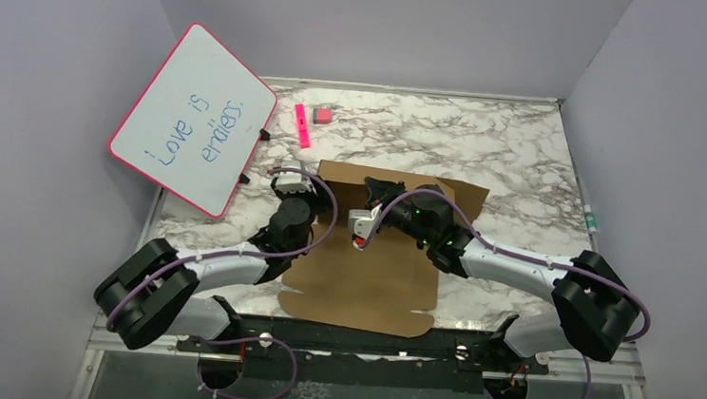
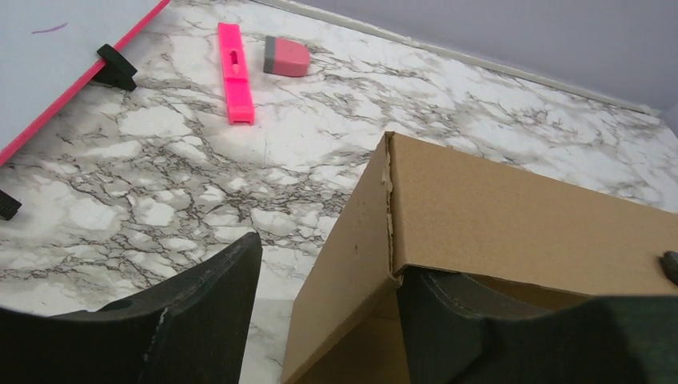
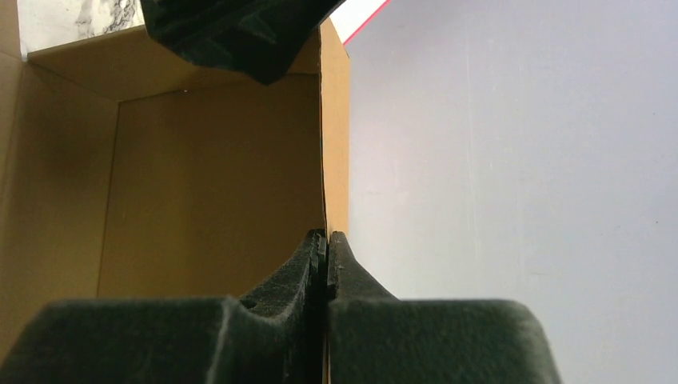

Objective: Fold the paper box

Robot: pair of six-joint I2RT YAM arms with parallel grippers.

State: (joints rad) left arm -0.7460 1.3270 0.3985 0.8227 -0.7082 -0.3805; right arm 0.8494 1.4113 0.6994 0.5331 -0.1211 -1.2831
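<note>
- Right gripper (image 3: 326, 240) sits closest in its wrist view: fingers pinched tight on the thin edge of an upright wall of the paper box (image 3: 208, 184). Hold it firm and don't twist, or the wall prob creases off its score line.
- Left gripper (image 2: 329, 260): jaws well apart, nothing held. The box's corner wall stands btw the fingers, one outside and the other tucked inside under the panel.
- Box pos: mid-table btw both arms, near panel flat toward the bases, far wall and one side raised.
- Step in hand, my read: squaring a side wall to the back wall. The corner seam in the left wrist view looks ragged w/ a slight gap.
- Line that seam up before you close the left jaws, and take the wall low near the fold, not at the tip.
- Surface: marble-pattern table (image 1: 524, 165) looks smooth, so the blank prob slides if shoved sideways. Press down, not across.
- Room: grey walls (image 1: 392, 22) on 3 sides.
- Pink-framed whiteboard (image 1: 194, 116) leans at far left.
- Pink plastic strip and eraser (image 2: 286, 56) lie just beside each other, apart from the box.
</note>
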